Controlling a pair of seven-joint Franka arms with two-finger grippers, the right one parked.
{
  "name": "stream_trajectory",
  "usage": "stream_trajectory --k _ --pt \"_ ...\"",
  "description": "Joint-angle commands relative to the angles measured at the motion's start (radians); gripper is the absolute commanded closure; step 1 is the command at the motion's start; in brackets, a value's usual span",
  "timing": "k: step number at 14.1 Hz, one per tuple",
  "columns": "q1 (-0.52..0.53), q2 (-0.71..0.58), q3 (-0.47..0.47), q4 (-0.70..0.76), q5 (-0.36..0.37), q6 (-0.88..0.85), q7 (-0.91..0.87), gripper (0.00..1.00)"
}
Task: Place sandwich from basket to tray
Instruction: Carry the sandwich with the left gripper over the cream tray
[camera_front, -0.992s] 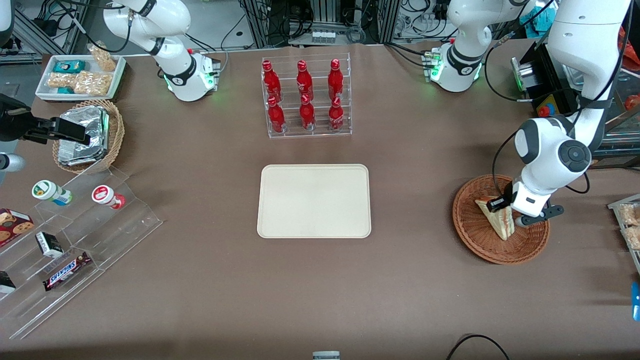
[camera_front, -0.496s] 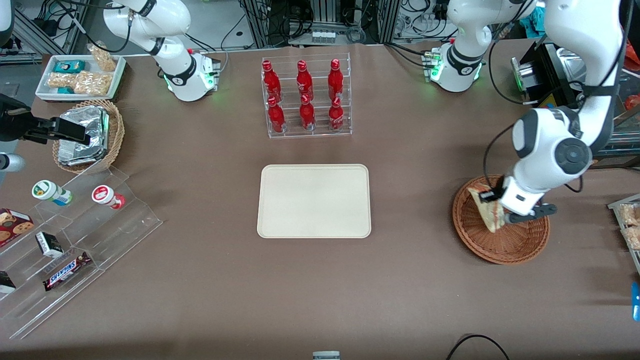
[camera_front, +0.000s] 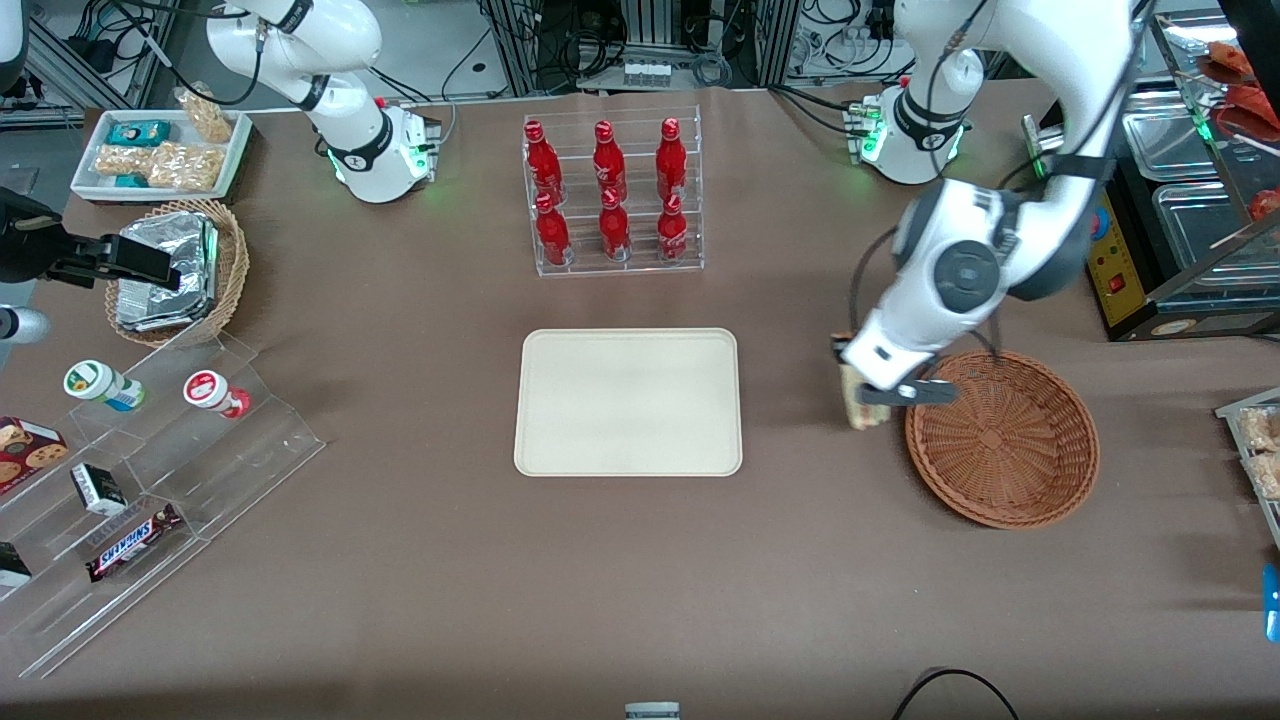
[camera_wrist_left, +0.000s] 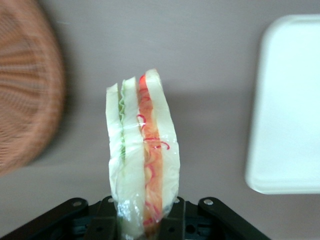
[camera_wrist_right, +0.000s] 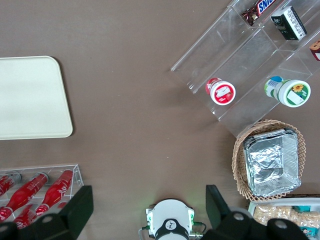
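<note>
My left gripper is shut on the sandwich, a wedge of white bread with red and green layers in clear wrap. It hangs above the bare table between the reddish-brown wicker basket and the cream tray, close to the basket's rim. In the left wrist view the black fingers press the wedge's wide end, with the basket and the tray on either side. Nothing lies in the basket or on the tray.
A clear rack of red bottles stands farther from the front camera than the tray. Toward the parked arm's end are a tan basket of foil packets, a white snack tray and a clear stepped shelf.
The gripper lifted the sandwich out of the basket and carried it over the rim toward the tray. The basket now holds nothing.
</note>
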Motion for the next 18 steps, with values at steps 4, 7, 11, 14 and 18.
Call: stream_trajectory --k 4,7,11,14,18 --pt "-0.261 0.306 0.008 0.365 -0.081 -0.015 -0.17 0.8" --pt "-0.366 0.447 0.014 0.505 -0.07 0.007 -0.272 0.78" --pt "-0.417 0.501 0.019 0.524 -0.067 0.084 -0.289 0.75" --pt "-0.418 0.507 0.019 0.525 -0.067 0.086 -0.291 0.59" --pt "-0.417 0.509 0.019 0.532 -0.053 0.084 -0.336 0.25"
